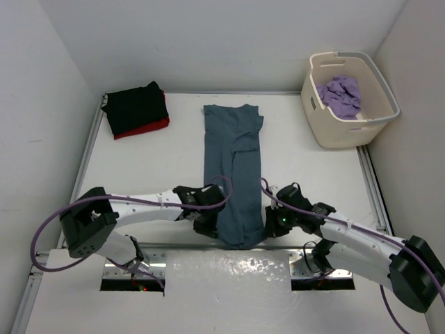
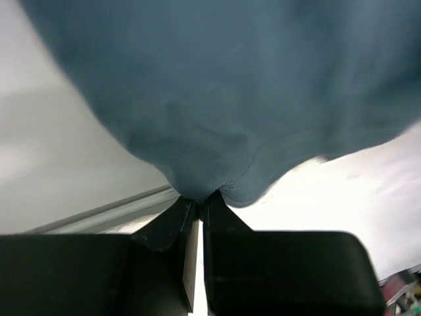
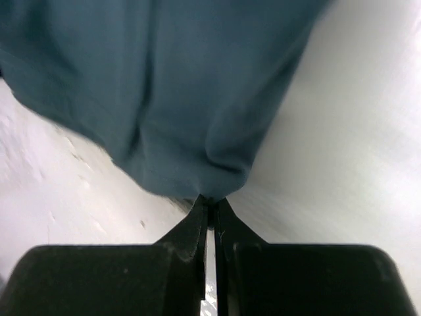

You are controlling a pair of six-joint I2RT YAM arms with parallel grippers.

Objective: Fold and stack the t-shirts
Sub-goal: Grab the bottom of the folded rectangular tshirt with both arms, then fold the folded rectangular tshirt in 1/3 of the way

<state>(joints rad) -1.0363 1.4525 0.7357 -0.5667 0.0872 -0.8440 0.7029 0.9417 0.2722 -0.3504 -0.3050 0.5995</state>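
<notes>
While the blue-grey shirt (image 1: 233,160) lies as a long narrow strip down the middle of the table (image 1: 306,174), collar end away from the arms, both grippers pinch its near hem. The left gripper (image 2: 198,197) has its jaws pressed together on the hem's left corner, with cloth bunching just above the fingertips. The right gripper (image 3: 210,201) is clamped the same way on the right corner. Both wrist views are blurred at the edges. At the far left corner, a folded black shirt (image 1: 135,106) rests on a folded red shirt (image 1: 149,129). At the far right corner, a lavender shirt (image 1: 341,94) lies crumpled inside a cream tub (image 1: 348,132).
</notes>
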